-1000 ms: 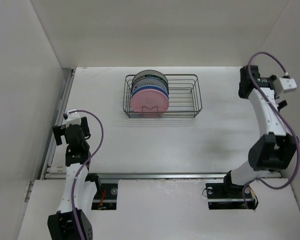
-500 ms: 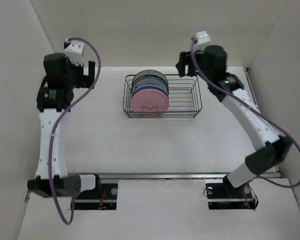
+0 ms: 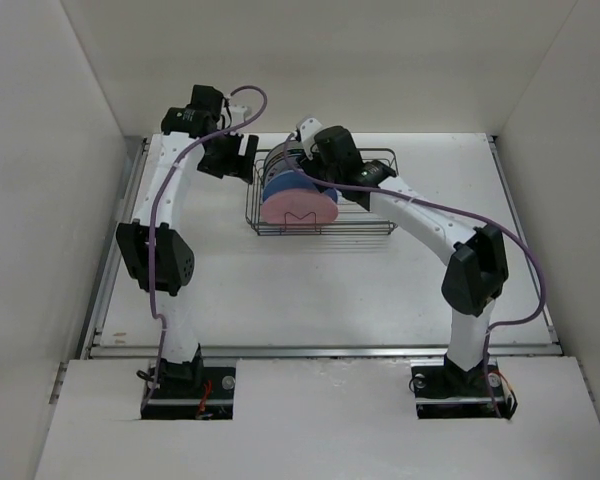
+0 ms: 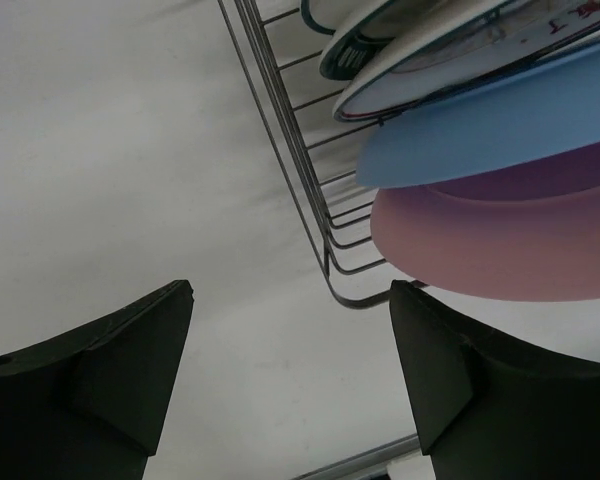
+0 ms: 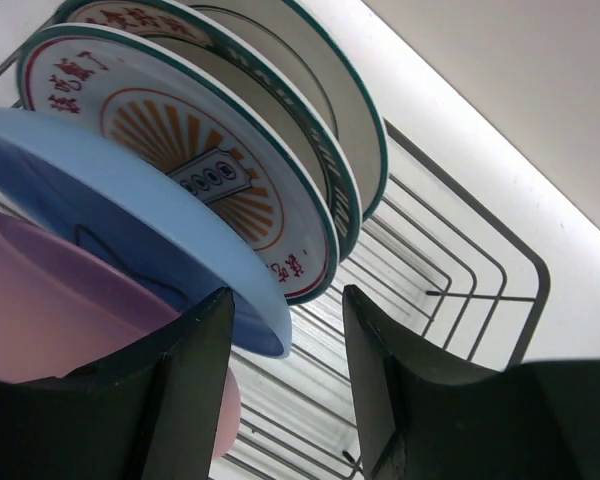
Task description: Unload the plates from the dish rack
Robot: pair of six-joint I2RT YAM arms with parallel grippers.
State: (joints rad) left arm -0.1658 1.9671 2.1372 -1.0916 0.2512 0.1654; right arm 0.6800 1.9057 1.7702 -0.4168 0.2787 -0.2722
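A white table, walled on three sides by pale panels, carries the scene from above. Two white-and-black arms reach across it from the near edge: the left arm rises along the table's left side and bends in toward the back, and the right arm sweeps up and left from its base.

Both meet at the dish rack, a dark wire basket standing near the back of the table. All the plates stand on edge in its left half; its right half holds only bare wire.

The pink plate stands nearest the arms' bases, with the blue plate right behind it. Next comes a white plate with an orange sunburst and red lettering inside a green rim. Two more green-rimmed plates stand behind that, their faces mostly hidden.

The right gripper hangs over the stack with its jaws apart. The edge of the blue plate shows in the gap between them; whether either finger touches it cannot be told.

The left gripper hovers over bare table just beside the rack's left corner. Its jaws stand wide apart with nothing between them.
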